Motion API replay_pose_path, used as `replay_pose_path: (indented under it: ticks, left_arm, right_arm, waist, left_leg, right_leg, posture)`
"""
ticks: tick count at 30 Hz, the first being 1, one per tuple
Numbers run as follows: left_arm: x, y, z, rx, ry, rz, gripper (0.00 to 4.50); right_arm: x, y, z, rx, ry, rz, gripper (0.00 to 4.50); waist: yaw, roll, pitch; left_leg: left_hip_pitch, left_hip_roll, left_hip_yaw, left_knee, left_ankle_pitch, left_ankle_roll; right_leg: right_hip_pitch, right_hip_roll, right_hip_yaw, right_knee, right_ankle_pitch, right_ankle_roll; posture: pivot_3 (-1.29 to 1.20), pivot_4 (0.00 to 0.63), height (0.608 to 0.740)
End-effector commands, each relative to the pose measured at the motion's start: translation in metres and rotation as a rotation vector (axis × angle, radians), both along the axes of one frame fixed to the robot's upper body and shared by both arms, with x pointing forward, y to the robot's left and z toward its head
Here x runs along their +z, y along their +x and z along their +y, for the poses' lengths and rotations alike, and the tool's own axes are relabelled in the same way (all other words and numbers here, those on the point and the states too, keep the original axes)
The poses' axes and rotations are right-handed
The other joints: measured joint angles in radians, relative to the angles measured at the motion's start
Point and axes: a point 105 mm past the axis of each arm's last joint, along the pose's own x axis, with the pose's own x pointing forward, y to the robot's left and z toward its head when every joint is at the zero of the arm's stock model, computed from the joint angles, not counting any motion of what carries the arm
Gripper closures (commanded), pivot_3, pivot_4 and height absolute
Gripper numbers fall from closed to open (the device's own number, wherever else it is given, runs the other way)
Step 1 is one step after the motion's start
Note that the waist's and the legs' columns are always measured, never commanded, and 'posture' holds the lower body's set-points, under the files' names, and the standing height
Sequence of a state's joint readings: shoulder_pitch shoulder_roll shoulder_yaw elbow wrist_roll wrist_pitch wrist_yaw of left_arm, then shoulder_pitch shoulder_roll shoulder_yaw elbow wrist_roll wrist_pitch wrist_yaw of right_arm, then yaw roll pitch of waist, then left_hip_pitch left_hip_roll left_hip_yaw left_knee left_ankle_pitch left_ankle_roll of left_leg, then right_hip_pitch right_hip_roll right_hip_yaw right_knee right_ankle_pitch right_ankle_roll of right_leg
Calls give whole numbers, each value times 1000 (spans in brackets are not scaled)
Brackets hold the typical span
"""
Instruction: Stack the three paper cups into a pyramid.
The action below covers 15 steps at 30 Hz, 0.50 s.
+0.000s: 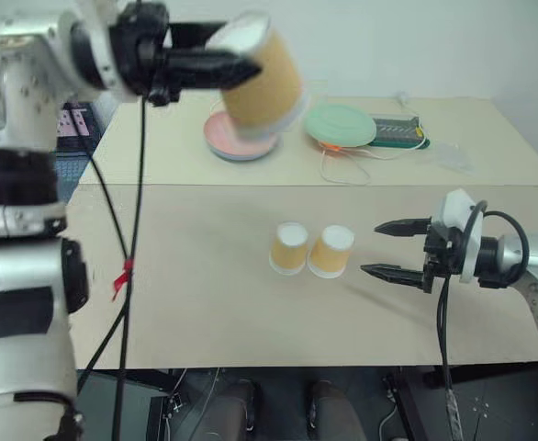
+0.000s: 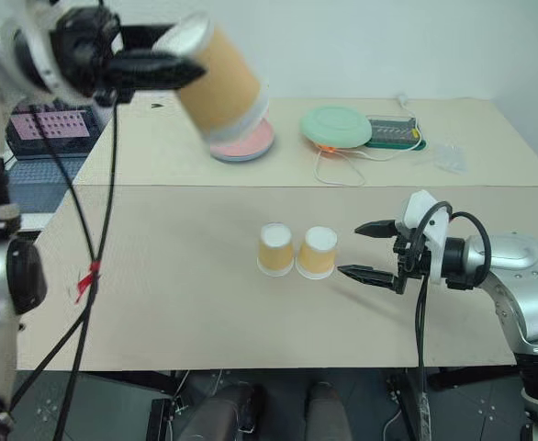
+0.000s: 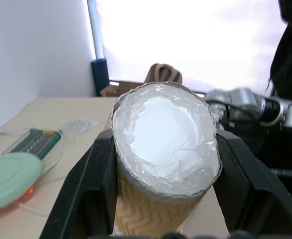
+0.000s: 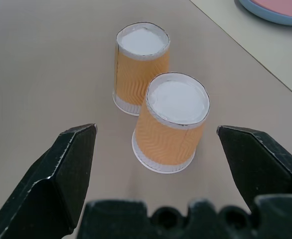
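Three paper cups, each tapered with yellow-orange zigzag-textured sides, a white rim band and a white base. Two cups are standing upside down on the tan table [image 1: 205,303], white bases facing up: the left cup [image 1: 289,248] and the right cup [image 1: 331,252] are sitting side by side near the table's centre, so close that their rims are touching or nearly touching. The third cup [image 1: 262,81] is hanging in the air at about 11 o'clock from the pair, tilted, with its white base turned toward the holding arm. The left gripper [image 1: 216,62] is clamping this raised cup, one black finger [image 3: 86,189] pressing on each side of it. The right gripper [image 1: 393,248] is hovering at 3 o'clock from the standing pair, just beside the right cup without touching it, its two fingers spread wide and pointing toward the cups. A pink plate [image 1: 237,142] and a green plate [image 1: 341,124] are lying at 12 o'clock, well apart from the pair.
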State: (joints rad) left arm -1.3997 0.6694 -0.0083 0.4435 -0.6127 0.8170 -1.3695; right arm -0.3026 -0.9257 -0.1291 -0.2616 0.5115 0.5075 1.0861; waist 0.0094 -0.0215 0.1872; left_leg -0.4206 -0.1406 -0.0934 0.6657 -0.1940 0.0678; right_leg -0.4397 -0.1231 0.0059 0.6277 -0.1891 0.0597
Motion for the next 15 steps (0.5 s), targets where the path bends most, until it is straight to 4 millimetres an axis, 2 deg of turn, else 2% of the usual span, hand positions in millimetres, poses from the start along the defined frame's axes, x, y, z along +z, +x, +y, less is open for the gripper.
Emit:
replay_pose_path:
  ticks: [1,3,7,15]
  left_arm:
    - [-28,14,-17,-41,71,98,2321]
    - [-52,18,-32,-92,127,147,2321]
    - [-82,21,-51,-161,204,212,2321]
    - [-104,26,-72,-226,309,210,2321]
  right_arm:
    - [10,0,0,1,0,-58,0]
    - [10,-2,-1,-6,2,-58,0]
    - [8,-4,-3,-24,0,-56,0]
    - [7,-8,-4,-39,-2,-52,0]
  waist:
    - [-5,0,0]
    - [-8,0,0]
    - [-10,0,0]
    - [-12,0,0]
  left_leg:
    - [0,0,0,0,0,0]
    - [0,0,0,0,1,0]
    - [-2,0,0,0,1,1]
    - [-4,0,0,1,3,5]
  right_leg:
    - [-1,0,0,1,0,0]
    - [-1,0,0,1,2,-3]
    - [-3,0,1,1,2,-3]
    - [-4,0,1,1,2,-3]
  posture:
    - [0,150,718]
    - [0,150,718]
    - [0,150,718]
    - [0,150,718]
